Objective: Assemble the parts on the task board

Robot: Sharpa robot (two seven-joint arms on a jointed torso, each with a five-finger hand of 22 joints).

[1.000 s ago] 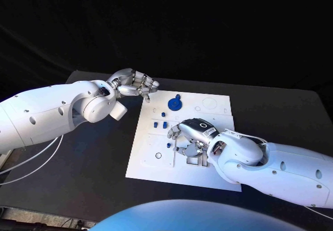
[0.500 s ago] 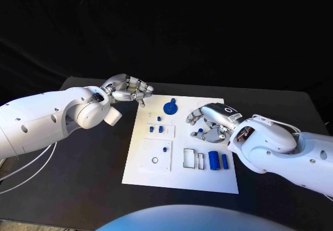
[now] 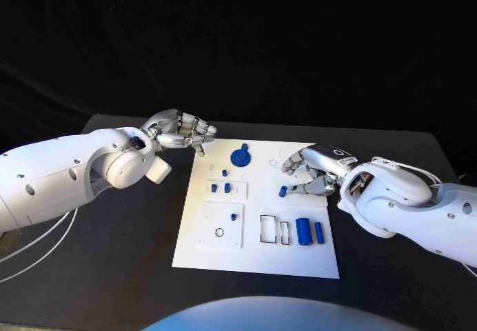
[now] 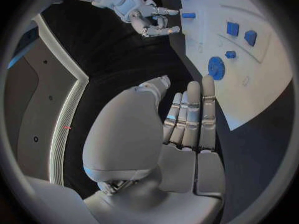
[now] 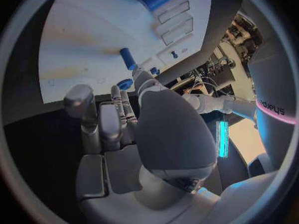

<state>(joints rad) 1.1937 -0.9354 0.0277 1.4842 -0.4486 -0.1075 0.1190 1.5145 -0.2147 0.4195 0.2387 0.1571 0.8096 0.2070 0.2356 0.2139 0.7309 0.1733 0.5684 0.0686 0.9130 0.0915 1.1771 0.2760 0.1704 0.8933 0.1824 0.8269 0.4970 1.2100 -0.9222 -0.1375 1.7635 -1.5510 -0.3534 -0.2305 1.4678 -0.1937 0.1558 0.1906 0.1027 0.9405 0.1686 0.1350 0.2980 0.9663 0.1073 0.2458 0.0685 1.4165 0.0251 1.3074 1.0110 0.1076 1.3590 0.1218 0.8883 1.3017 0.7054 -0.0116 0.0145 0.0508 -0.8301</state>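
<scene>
A small blue peg (image 3: 283, 190) stands by the thumb tip of the right hand (image 3: 310, 172), not yet gripped, just above the middle of the white task board (image 3: 260, 258); the right wrist view shows the same short cylinder (image 5: 127, 58) standing on the board just past the thumb tip. It looks like a hard, light plastic piece, smooth enough to roll or slip if a pinch is loose, so I'd say holding it across its round sides, near the middle of its length, is the safe grip, leaving one end free to go into a hole.

Below that hand, toward the robot, two larger blue cylinders (image 3: 309, 231) lie side by side next to a pair of empty rectangular slots (image 3: 272, 229). Across the board from it, a blue gear-like disc (image 3: 240, 152) lies flat near the far edge, with a few little blue pieces (image 3: 222, 186) between.

The left hand (image 3: 182, 130) hangs just off the board's far left corner with its fingers curled in and nothing in them.

Compared with a second ago, the right hand has moved off the lower middle of the board, where it was hunched over the slots, and drawn back toward the right edge, next to the peg. The left hand has barely shifted.
</scene>
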